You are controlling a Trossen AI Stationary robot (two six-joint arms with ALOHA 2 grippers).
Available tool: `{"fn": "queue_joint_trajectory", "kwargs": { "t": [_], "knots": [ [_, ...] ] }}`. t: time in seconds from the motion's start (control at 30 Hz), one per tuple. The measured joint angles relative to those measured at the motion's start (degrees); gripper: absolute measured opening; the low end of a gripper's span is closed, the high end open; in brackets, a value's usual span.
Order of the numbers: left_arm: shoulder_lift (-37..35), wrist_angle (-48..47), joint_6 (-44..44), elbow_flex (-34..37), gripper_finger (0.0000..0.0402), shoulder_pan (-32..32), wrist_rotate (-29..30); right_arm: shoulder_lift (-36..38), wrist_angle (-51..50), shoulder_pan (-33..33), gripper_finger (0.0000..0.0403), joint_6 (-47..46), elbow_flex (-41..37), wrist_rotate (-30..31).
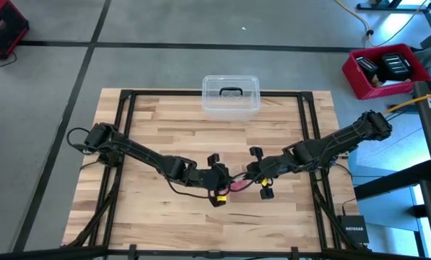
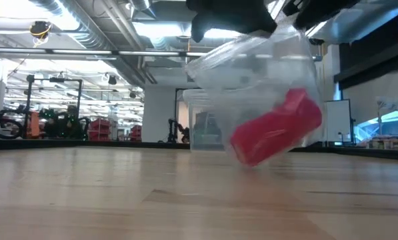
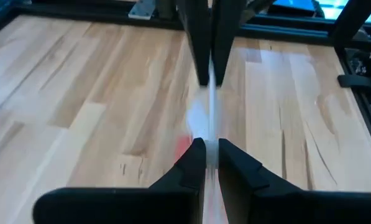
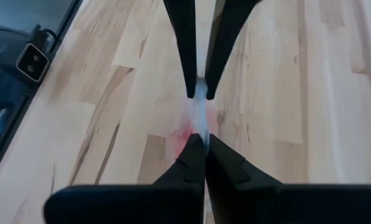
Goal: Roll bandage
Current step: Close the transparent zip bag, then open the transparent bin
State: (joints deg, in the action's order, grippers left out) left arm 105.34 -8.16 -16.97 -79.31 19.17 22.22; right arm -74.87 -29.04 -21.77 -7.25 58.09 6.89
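Both grippers, the left gripper (image 3: 211, 152) and the right gripper (image 4: 199, 144), pinch opposite edges of a clear plastic wrapper (image 2: 252, 67) held above mid-table (image 1: 157, 130), the red bandage (image 2: 277, 128) rolled inside it.

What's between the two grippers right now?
The clear plastic wrapper, pinched by the left gripper and right gripper, with the red bandage hanging inside it above the table. The low view shows this best.

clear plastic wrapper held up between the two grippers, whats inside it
A red bandage roll sits inside the clear plastic wrapper, tilted, hanging above the table. The left gripper and right gripper both pinch the wrapper's top edge. The roll's far side is hidden.
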Motion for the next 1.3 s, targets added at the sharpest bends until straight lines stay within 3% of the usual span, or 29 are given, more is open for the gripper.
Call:
{"fn": "queue_joint_trajectory", "kwargs": {
  "t": [0.67,1.0,1.13,1.3],
  "knots": [
    [0.07,-13.42,-8.72,-0.01,0.0026,2.9,0.33,1.63,-13.33,-0.01,0.0005,1.71,11.89,4.05],
    [0.16,-13.59,-8.81,0.05,0.0038,2.99,-0.39,0.97,-13.58,0.07,0.0008,-1.53,11.62,1.97],
    [0.12,-16.14,-8.76,0.29,0.0082,1.84,-1.28,-0.17,-15.19,1.06,0.0045,-3.11,11.53,3.1],
    [-3.51,-22.81,-6.23,0.22,0.0145,-0.9,-1.53,-0.07,-16.45,3.94,0.0127,-0.29,11.42,4.24]
  ]
}}
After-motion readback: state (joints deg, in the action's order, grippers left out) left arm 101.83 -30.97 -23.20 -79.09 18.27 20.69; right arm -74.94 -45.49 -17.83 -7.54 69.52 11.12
